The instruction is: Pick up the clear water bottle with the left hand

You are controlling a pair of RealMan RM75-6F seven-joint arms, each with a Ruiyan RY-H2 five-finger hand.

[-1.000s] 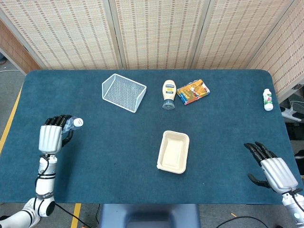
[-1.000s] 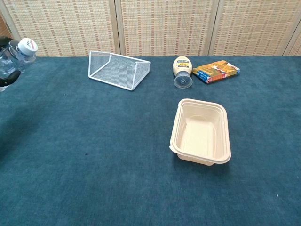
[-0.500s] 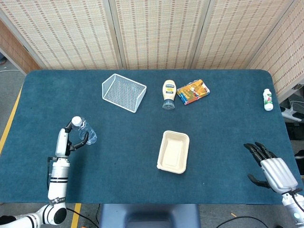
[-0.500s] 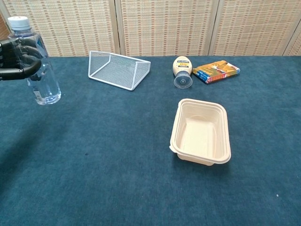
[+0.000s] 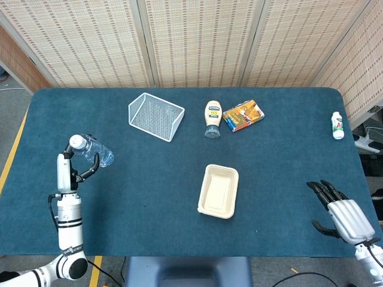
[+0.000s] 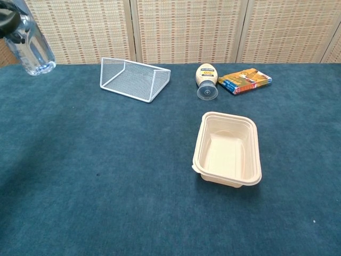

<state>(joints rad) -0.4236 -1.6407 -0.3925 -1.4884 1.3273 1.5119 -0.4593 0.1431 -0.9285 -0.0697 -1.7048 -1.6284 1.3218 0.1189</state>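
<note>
My left hand [image 5: 66, 170] holds the clear water bottle [image 5: 93, 151] at the table's left side. The bottle has a white cap and leans in the grip, raised off the blue cloth. The chest view shows only the bottle's lower part [image 6: 32, 48] at the top left corner, with a bit of the left hand [image 6: 7, 20] around it. My right hand [image 5: 344, 214] hovers open over the table's near right corner, fingers spread, holding nothing.
A white wire basket [image 5: 155, 115] lies at the back, with a mayonnaise bottle [image 5: 212, 118] and a colourful box [image 5: 243, 115] to its right. A beige tray [image 5: 219, 191] sits mid-table. A small white bottle [image 5: 337, 125] stands at the far right edge.
The left hand has lifted the bottle higher and drawn it left; the bottle went from upright to leaning, and its top has left the chest view. The right hand has stayed put.
</note>
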